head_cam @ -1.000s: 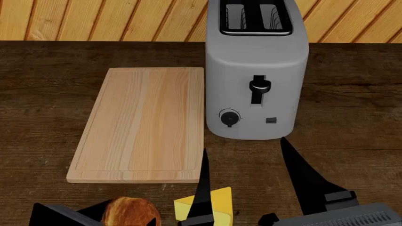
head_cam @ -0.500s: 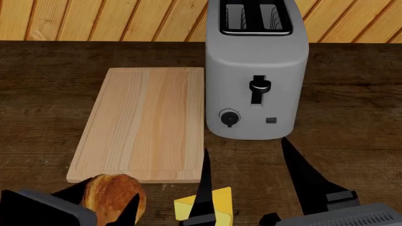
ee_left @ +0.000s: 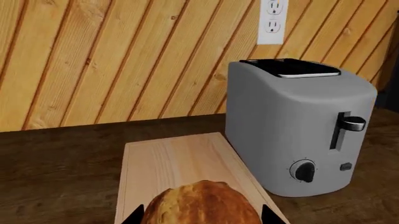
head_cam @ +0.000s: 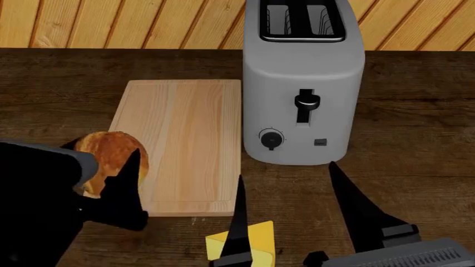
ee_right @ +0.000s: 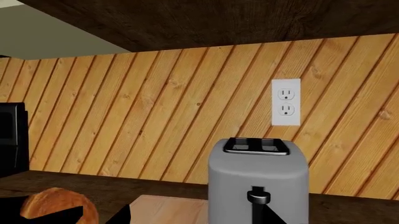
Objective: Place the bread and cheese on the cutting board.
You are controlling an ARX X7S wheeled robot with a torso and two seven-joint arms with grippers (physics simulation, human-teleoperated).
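The bread (head_cam: pixel 108 156), a golden-brown roll, is held between the fingers of my left gripper (head_cam: pixel 104 161) over the front left part of the pale cutting board (head_cam: pixel 186 128). In the left wrist view the bread (ee_left: pixel 199 205) fills the space between the jaws of my left gripper (ee_left: pixel 201 216), with the board (ee_left: pixel 171 156) beyond. The yellow cheese (head_cam: pixel 261 236) wedge lies on the dark countertop in front of the board, partly hidden by a finger of my right gripper (head_cam: pixel 286 169). That gripper is open and empty above it. The right wrist view shows the bread (ee_right: pixel 53 205) and board (ee_right: pixel 168 210).
A grey toaster (head_cam: pixel 304 83) stands right beside the board's right edge; it also shows in the left wrist view (ee_left: pixel 299 135) and right wrist view (ee_right: pixel 259 182). A wood-panelled wall with an outlet (ee_right: pixel 286 102) runs behind. A black object (ee_right: pixel 12 135) stands far left.
My left gripper has carried the bread from the near edge of the view forward to over the board's front left part. The right gripper and cheese have not moved.
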